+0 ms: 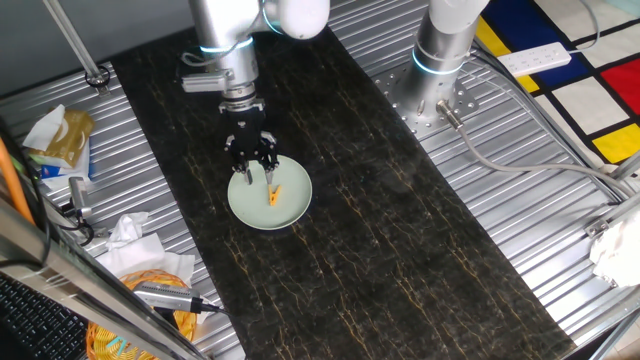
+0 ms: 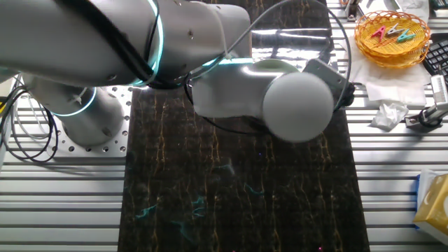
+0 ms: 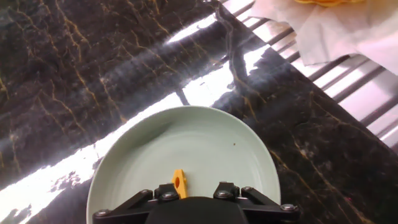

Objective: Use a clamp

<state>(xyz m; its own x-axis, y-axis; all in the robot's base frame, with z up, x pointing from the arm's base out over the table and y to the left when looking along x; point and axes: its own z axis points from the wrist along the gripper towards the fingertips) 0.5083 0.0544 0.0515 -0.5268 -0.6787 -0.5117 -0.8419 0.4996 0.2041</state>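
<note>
Clamp (image 1: 275, 194) lies lengthwise up-frame on plate (image 1: 290, 211), just below the tool (image 1: 256, 173), seemingly spread apart.

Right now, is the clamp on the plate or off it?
On it. The orange clamp lies inside the pale green plate, just below the open gripper.
</note>
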